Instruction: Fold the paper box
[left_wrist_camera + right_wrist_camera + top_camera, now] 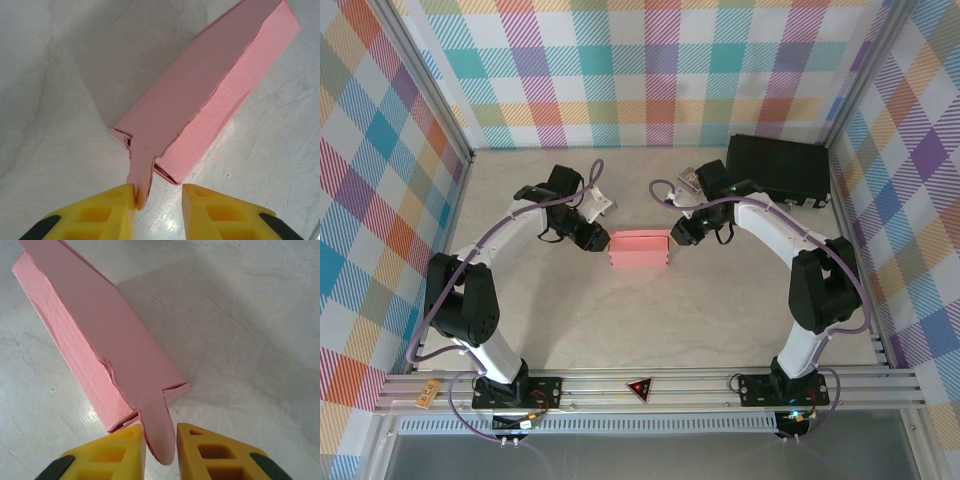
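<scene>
You're looking down on a pale, marbled surface (620,330) hemmed in by pastel plaid walls (660,70) on three sides. An aluminium rail (670,392) runs along your near edge, and soft glare sits on the tabletop.

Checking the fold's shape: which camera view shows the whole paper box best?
Top external: the whole paper box lies in view. The left wrist view shows it lengthwise from its left tab, the right wrist view from its right tab, far end cropped.

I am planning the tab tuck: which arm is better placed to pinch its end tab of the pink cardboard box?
Right, probably. On the salmon-pink thin cardboard box, one rounded tab lies centred in the right claw; the other tab touches only one finger of the left claw.
</scene>
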{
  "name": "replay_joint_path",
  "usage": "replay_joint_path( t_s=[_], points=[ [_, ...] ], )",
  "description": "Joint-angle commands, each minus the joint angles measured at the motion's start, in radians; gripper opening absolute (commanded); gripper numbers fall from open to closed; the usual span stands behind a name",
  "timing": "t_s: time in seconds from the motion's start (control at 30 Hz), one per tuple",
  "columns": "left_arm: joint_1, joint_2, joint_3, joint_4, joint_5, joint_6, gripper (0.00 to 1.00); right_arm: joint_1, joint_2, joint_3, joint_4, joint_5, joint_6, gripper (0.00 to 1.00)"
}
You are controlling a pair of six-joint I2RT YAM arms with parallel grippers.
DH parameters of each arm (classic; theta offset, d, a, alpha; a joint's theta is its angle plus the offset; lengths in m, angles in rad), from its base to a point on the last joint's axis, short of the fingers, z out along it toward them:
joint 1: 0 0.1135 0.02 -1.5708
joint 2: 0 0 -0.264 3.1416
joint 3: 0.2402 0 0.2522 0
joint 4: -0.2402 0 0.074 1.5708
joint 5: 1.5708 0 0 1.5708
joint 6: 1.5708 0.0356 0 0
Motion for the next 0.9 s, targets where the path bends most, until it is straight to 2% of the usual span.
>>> replay_joint_path(
  t_s=[0.0, 0.47, 0.87],
  points=[
    [0.007, 0.017, 0.035, -0.019, 0.031, -0.008, 0.27, 0.009, 0.017, 0.034, -0.022, -0.013, 0.023, 0.22],
    [0.005, 0.03, 0.037, -0.022, 0.056, -0.039, 0.23, 0.026, 0.044, 0.072, -0.062, -0.012, 0.063, 0.2],
    [0.004, 0.031, 0.04, -0.027, 0.036, -0.041, 0.23, 0.029, 0.036, 0.07, -0.072, 0.043, 0.079, 0.27]
  ],
)
